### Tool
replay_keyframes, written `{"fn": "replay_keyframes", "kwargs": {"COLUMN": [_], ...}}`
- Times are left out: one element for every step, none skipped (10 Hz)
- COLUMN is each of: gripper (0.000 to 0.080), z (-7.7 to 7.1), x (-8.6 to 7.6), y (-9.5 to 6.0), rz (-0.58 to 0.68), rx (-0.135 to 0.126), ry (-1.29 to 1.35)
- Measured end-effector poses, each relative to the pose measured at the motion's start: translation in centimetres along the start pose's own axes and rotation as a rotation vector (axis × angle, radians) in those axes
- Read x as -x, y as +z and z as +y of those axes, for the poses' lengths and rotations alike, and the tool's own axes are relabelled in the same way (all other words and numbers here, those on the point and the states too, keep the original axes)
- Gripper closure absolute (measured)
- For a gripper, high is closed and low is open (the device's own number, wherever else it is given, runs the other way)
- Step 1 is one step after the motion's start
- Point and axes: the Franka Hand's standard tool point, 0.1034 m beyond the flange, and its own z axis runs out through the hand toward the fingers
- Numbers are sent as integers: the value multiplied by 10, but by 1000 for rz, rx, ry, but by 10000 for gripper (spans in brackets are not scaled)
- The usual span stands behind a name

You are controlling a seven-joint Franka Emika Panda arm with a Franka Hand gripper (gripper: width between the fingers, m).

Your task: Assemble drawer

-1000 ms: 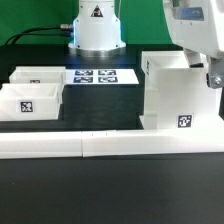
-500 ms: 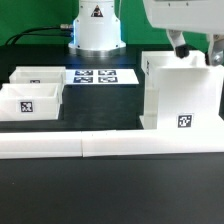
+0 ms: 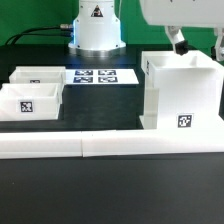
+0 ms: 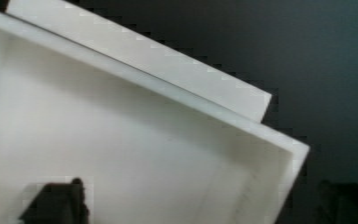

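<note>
**Exterior view, near to far.** A long white L-shaped bar (image 3: pixel 110 146) is laid across the table (image 3: pixel 110 195) at 6 o'clock. Behind it, the drawer's parts are set apart. The nearer tray (image 3: pixel 30 102) and the farther tray (image 3: pixel 36 74) are placed at 9 o'clock, and the box casing (image 3: pixel 185 95) is stood upright at 3 o'clock. The marker board (image 3: pixel 103 76) is laid toward 12 o'clock. The claw (image 3: pixel 198 42) is shown released at 1 o'clock above the casing's far rim, with nothing grasped.

**Wrist view.** One dark fingertip (image 4: pixel 55 200) is seen over white casing wall.
</note>
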Motion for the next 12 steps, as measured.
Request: {"fn": "replay_keyframes", "kwargs": {"gripper": [150,150,150,150,150,150,150,150,150,150,150,150], "z": [11,20,29,30,32,32,38,55,70,86,101,115], "x": [-2,-6,-11,-19,-20,-21,-23,-29,-36,-42,-47,-53], "y": [-7,-11,-12,-14,-12,-12,-13,-19,-26,-32,-32,-30], "rz": [-17,-12,-3,25,28,29,26,23,35,48,63,65], "rx": [29,24,13,-41,-35,-34,-8,46,70,74,77,82], "ry": [-139,-241,-327,-314,-398,-475,-614,-769,-839,-834,-822,-812]}}
